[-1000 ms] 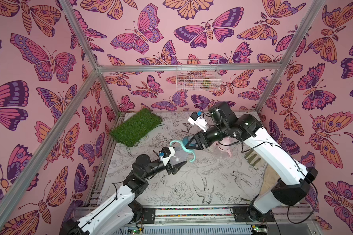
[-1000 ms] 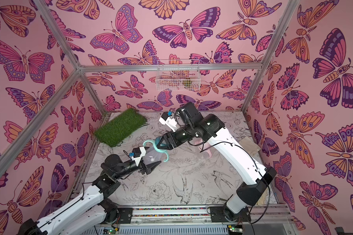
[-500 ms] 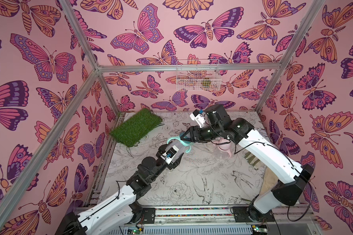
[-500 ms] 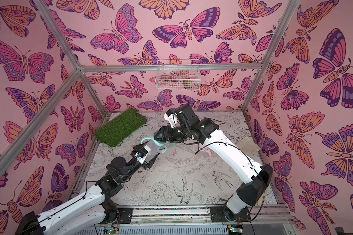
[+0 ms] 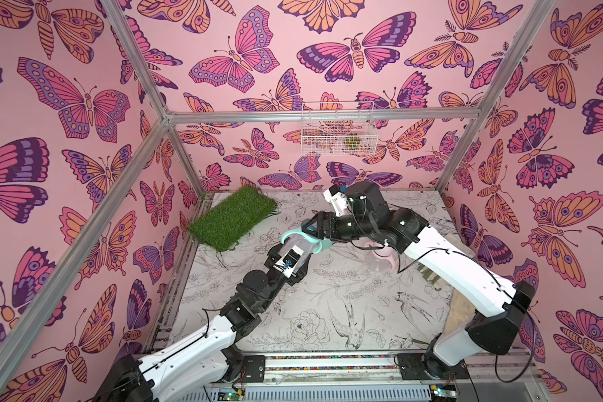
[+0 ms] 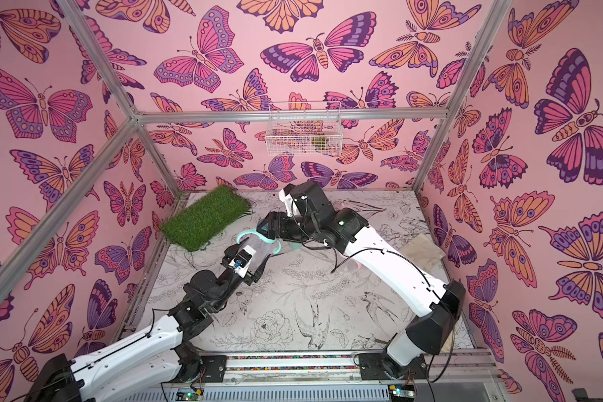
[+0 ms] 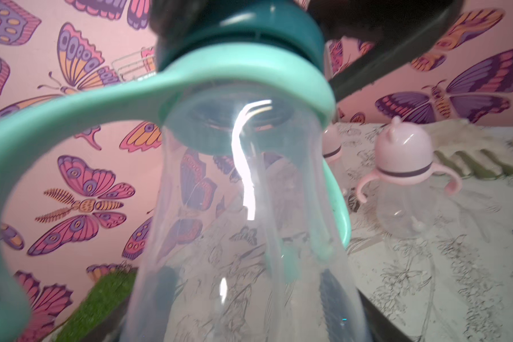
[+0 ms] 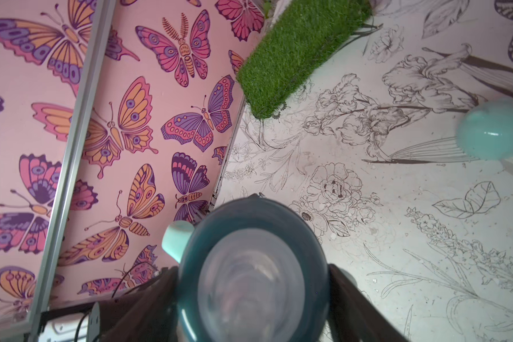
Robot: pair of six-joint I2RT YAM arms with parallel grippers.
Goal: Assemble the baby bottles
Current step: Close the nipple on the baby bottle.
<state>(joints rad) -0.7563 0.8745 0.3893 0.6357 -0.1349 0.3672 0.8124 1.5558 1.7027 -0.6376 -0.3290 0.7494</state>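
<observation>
Butterfly-papered walls (image 5: 223, 52) enclose a floral-printed table (image 5: 328, 296) with a grass mat (image 5: 232, 217) at its far left corner. I find the left gripper (image 5: 297, 251) clamped on the body of a clear bottle (image 7: 249, 237), held tilted above the table near the mat, neck toward the right arm. A teal two-handled ring (image 7: 71, 100) sits on the neck, with a darker teal collar (image 8: 249, 219) and clear nipple (image 8: 249, 290) beyond it. The right gripper (image 5: 311, 228) straddles that collar, its fingers (image 8: 148, 302) on either side; whether they press it or stand just clear, I cannot tell. One pink-capped bottle (image 7: 404, 165) stands on the table well apart, a second (image 7: 332, 142) is partly hidden behind the held bottle. A teal domed cap (image 8: 495, 130) lies on the table.
</observation>
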